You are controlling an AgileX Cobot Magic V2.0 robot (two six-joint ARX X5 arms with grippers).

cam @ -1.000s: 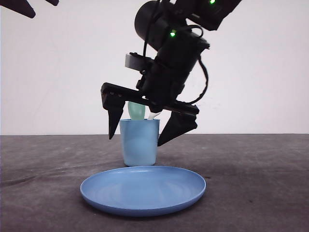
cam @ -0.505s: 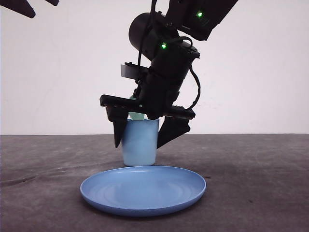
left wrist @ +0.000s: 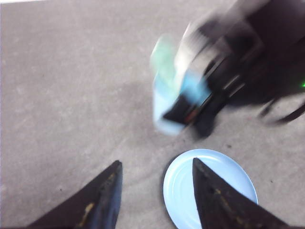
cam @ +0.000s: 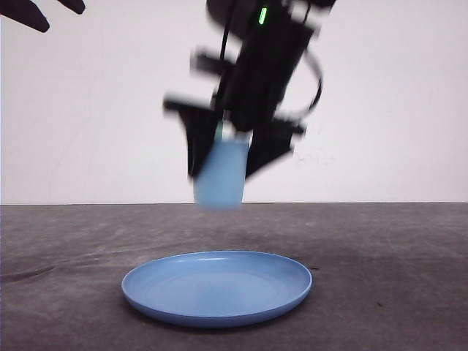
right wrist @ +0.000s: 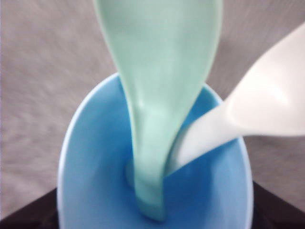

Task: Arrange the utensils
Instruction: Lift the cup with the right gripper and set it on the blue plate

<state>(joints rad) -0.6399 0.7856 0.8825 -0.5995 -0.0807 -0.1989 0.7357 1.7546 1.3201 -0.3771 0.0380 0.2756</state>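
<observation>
1. Dark grey felt-like bench [cam: 409, 292] under a plain white wall [cam: 88, 110]; round blue plastic plate [cam: 217, 287] lying flat near the front edge.
2. Right claw [cam: 232, 157] hung above the bench in the front view, motion-blurred, closed on the light blue plastic cup [cam: 219, 174], one dark finger on each side of the cup wall.
3. Cup clear of the bench, above and behind the plate, touching neither.
4. Mint-green plastic spoon with a thick rounded handle [right wrist: 159, 95] standing inside the cup in the right wrist view, narrow end down at the cup floor, broad end rising past the rim.
5. White plastic utensil [right wrist: 233, 124] leaning in the same cup beside the spoon, lower end down by the spoon's foot, upper part angled out over the rim; tines not discernible.
6. Green tip of the spoon just visible above the cup in the front view, between the claw fingers.
7. Left claw [left wrist: 157, 191] seen in the left wrist view, two dark fingers [left wrist: 102, 198] spread apart with nothing between them, high above the bench and plate.
8. Left wrist view also caught the lifted cup as a blue-and-green blur, well apart from the left claw.
</observation>
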